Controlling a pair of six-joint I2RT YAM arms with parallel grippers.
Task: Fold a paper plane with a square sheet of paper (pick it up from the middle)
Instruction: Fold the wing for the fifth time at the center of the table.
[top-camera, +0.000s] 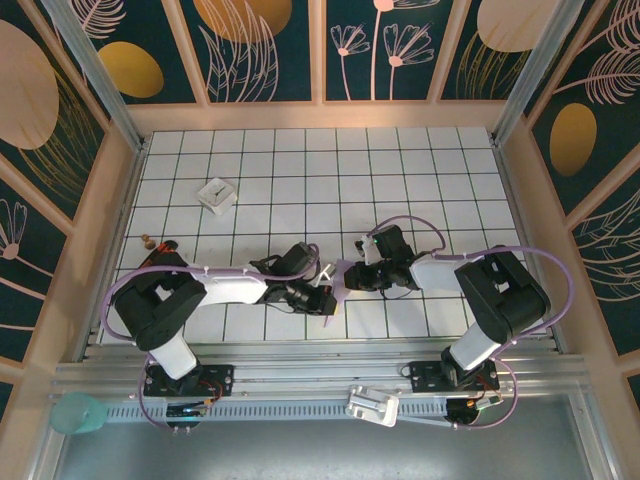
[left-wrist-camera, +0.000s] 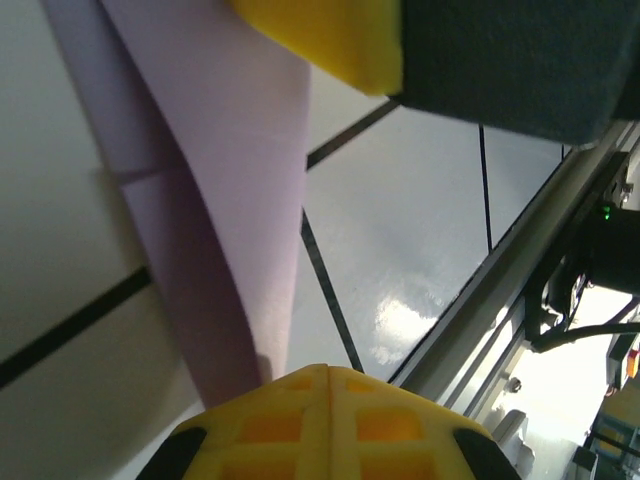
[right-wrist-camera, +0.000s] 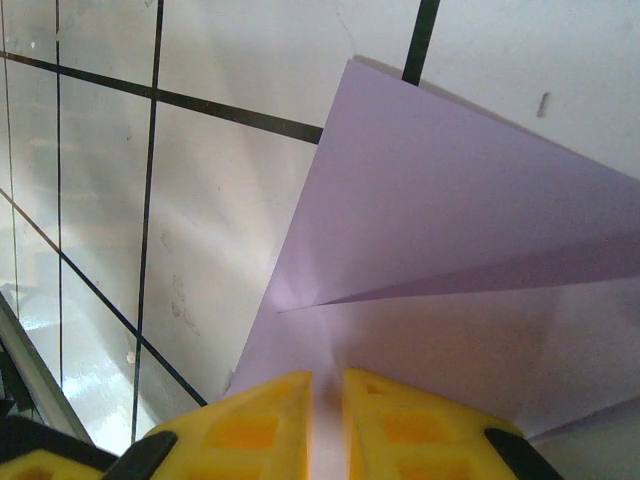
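The square sheet of paper (right-wrist-camera: 450, 200), which shows a crease, is between the two arms over the middle of the worktop (top-camera: 300, 170), close to its near edge. The left end effector (left-wrist-camera: 322, 410) is closed on one side of it and the right end effector (right-wrist-camera: 327, 400) is part open at the opposite side, so neither is nearer. From above, its long axis seems to run far-to-near, across the line joining them. I judge the next fold must follow that axis.
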